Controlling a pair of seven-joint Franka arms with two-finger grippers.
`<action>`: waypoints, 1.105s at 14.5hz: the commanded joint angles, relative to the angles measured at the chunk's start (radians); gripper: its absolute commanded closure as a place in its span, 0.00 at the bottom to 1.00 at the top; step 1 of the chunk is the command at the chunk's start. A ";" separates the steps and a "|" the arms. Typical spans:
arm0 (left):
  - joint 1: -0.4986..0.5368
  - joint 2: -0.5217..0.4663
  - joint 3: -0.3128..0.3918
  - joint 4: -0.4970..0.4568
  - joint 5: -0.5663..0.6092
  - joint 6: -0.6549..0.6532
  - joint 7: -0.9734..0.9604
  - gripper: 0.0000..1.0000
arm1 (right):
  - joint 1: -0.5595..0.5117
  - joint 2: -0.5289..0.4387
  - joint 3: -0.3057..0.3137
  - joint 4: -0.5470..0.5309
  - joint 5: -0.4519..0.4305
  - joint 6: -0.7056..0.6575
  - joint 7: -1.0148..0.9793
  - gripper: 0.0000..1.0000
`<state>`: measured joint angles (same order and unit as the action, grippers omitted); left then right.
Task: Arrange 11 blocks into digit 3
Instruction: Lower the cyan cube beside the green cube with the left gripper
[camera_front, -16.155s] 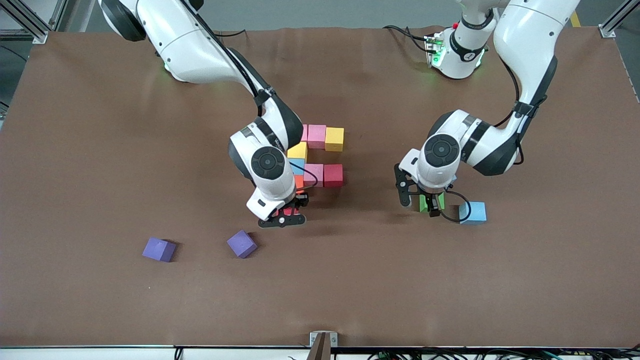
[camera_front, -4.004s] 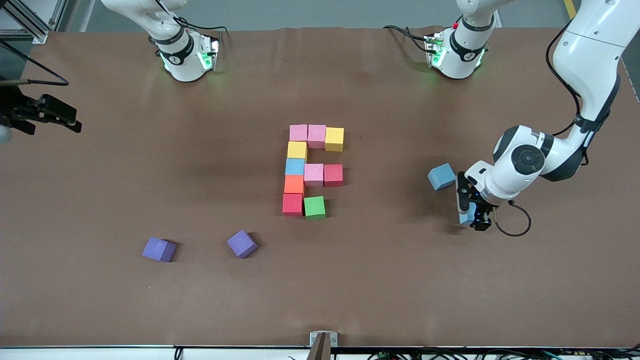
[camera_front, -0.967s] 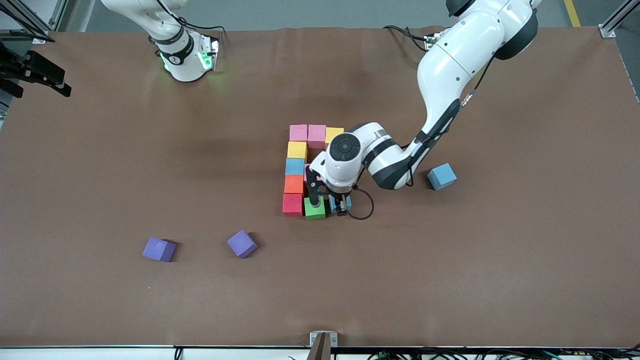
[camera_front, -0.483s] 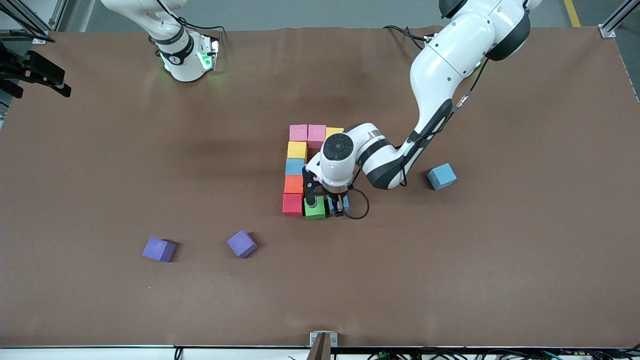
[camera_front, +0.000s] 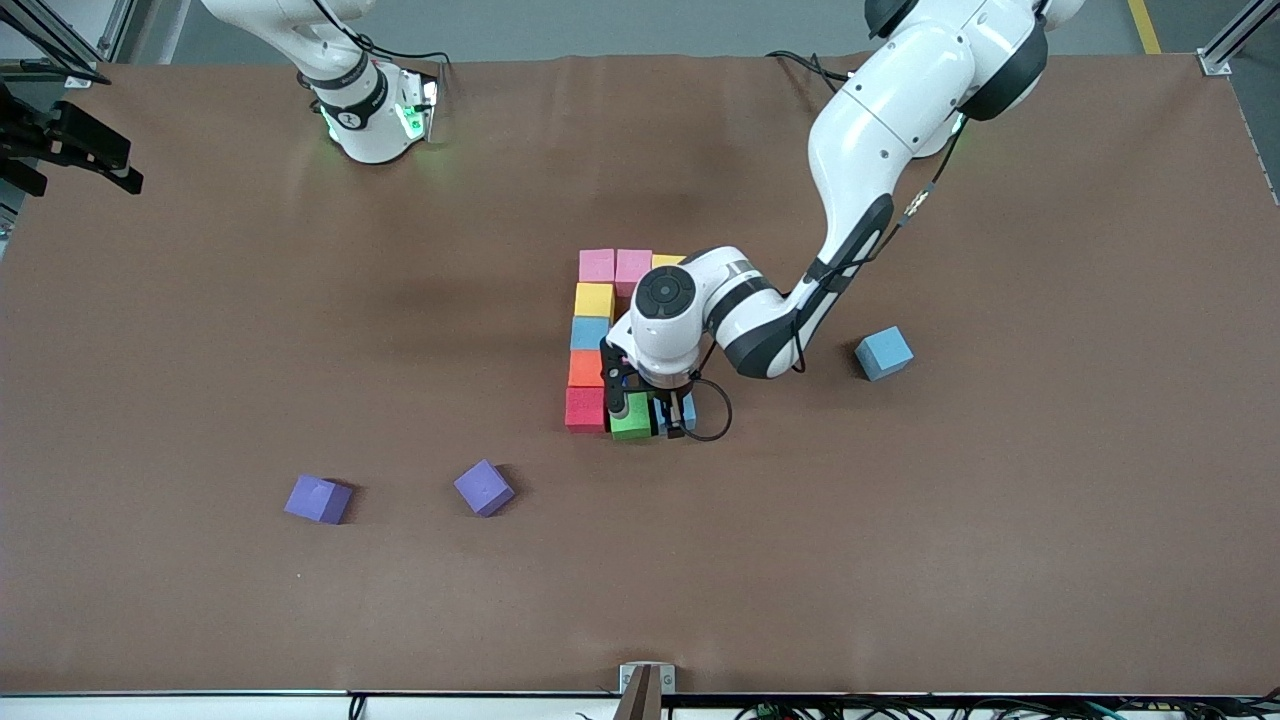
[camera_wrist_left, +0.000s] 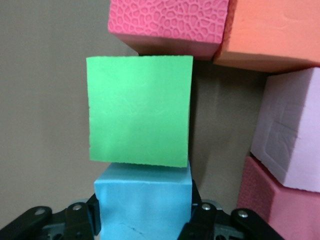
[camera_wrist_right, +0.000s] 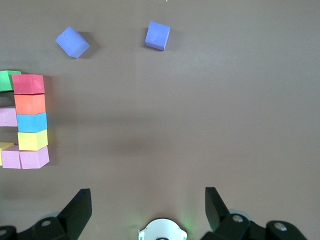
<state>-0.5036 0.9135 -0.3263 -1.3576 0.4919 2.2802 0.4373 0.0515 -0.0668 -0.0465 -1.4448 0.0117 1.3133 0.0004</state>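
Since a second ago the left hand (camera_front: 663, 412) has slid a little toward the green block (camera_front: 630, 417), carrying the light blue block (camera_wrist_left: 145, 205) it pinches; the left wrist view shows that block now pressed against the green one's side. Both sit in the row of the figure nearest the front camera, with the red block (camera_front: 585, 409) touching the green one toward the right arm's end.

From the red block a column runs away from the camera: orange block (camera_front: 587, 368), another light blue block (camera_front: 589, 333), yellow block (camera_front: 594, 300), then a pink block (camera_front: 597, 265). A second pink block (camera_front: 633, 265) sits beside that one, and only a sliver of a second yellow block (camera_front: 668, 260) shows past the left arm. The middle bar is mostly hidden under the arm in the front view.

A spare blue block (camera_front: 884, 353) lies well apart toward the left arm's end. Two purple blocks (camera_front: 318, 499) (camera_front: 484, 487) lie nearer the camera on the brown bench (camera_front: 1000, 550).

The right hand (camera_wrist_right: 145, 202) waits spread wide, up beyond the bench's edge at the right arm's end.
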 joint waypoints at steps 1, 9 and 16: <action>-0.016 0.057 0.030 0.046 -0.009 0.061 0.052 0.80 | 0.001 -0.030 0.002 -0.031 -0.012 0.009 0.007 0.00; -0.024 0.082 0.061 0.048 -0.009 0.153 0.124 0.80 | -0.001 -0.030 0.001 -0.031 -0.013 0.007 0.007 0.00; -0.073 0.087 0.104 0.061 -0.009 0.160 0.127 0.78 | -0.002 -0.030 -0.001 -0.032 -0.012 0.007 0.007 0.00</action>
<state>-0.5592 0.9230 -0.2437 -1.3466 0.4913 2.3878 0.5487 0.0511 -0.0668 -0.0489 -1.4448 0.0116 1.3132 0.0004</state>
